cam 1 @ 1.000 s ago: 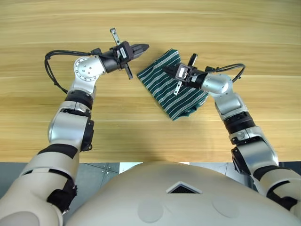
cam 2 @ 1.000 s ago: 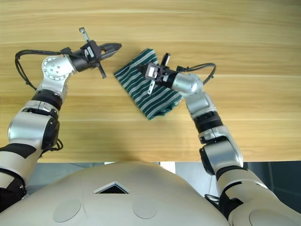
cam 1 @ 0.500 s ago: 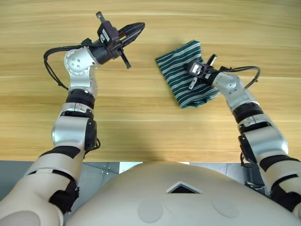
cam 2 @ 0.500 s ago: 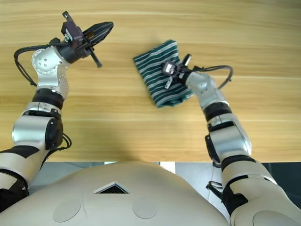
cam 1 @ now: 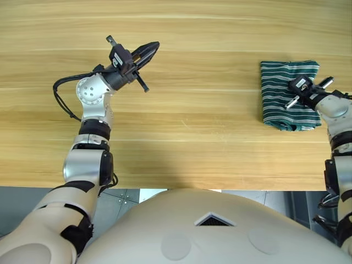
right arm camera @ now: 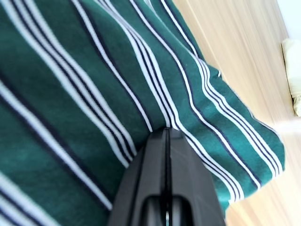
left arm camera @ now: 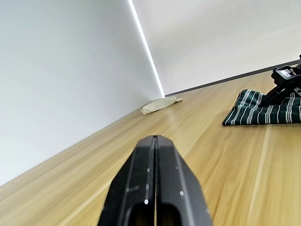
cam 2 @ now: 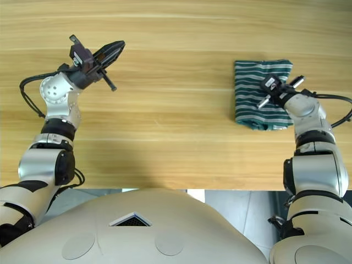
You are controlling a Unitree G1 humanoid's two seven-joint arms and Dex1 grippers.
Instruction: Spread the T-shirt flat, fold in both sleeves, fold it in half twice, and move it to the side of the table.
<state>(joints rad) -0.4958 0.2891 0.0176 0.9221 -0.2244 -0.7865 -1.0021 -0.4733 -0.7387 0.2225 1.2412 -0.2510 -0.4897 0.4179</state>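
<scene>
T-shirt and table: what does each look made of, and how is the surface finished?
T-shirt: soft knit cloth, probably cotton jersey, matte. It lies in limp, rounded folds, dark green with thin white and dark stripes.
Table: light wood or wood-look laminate, which of the two I cannot tell. It is smooth with a low sheen, with long straight grain lines and plank seams.

Folded T-shirt [cam 1: 279,92] far right on table [cam 1: 192,137]; right claw [cam 1: 294,86] on it.

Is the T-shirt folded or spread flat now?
Folded: the T-shirt is a small layered rectangle on the table, at its right side, the right pincer resting on it.
</scene>
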